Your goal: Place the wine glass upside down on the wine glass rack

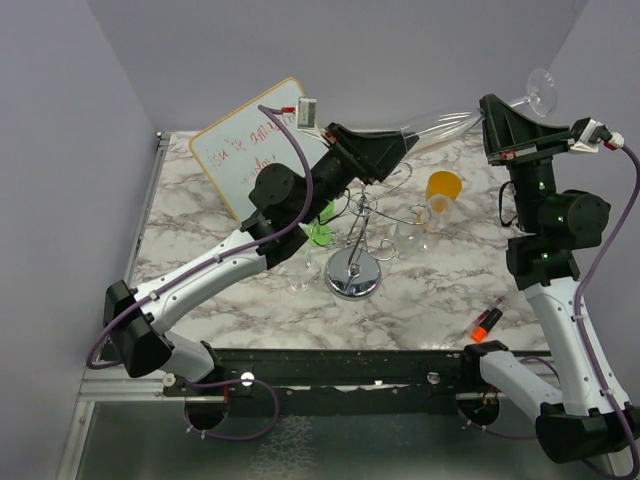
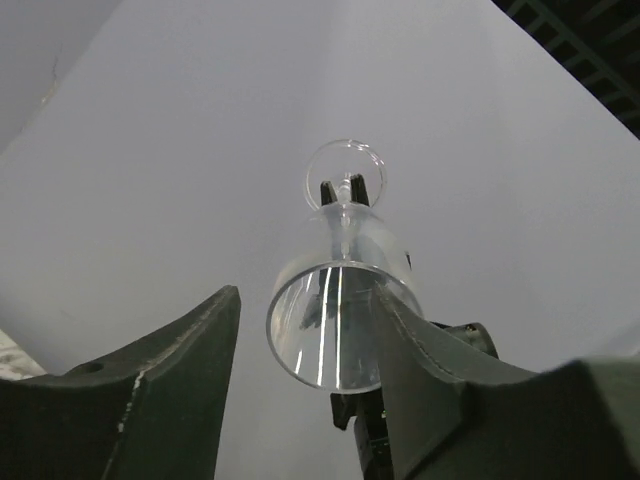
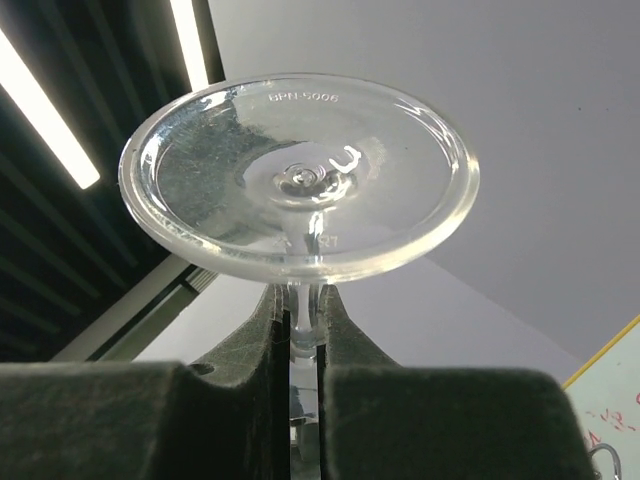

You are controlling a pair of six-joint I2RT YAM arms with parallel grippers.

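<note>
The clear wine glass (image 1: 450, 122) hangs on its side high above the table, held between my two arms. My right gripper (image 1: 497, 112) is shut on its stem just below the round foot (image 3: 300, 170), and the fingers (image 3: 345, 330) pinch the stem. My left gripper (image 1: 402, 146) is open, with the rim of the bowl (image 2: 330, 330) between its fingers. The bowl lies against one finger (image 2: 440, 380) and stands apart from the other. The chrome wine glass rack (image 1: 352, 272) stands on the table below, with no glass on its arms.
A whiteboard (image 1: 240, 150) with red writing leans at the back left. An orange cup (image 1: 444, 187), a small clear glass (image 1: 411, 236) and a green object (image 1: 321, 234) sit around the rack. An orange marker (image 1: 486, 322) lies at the front right.
</note>
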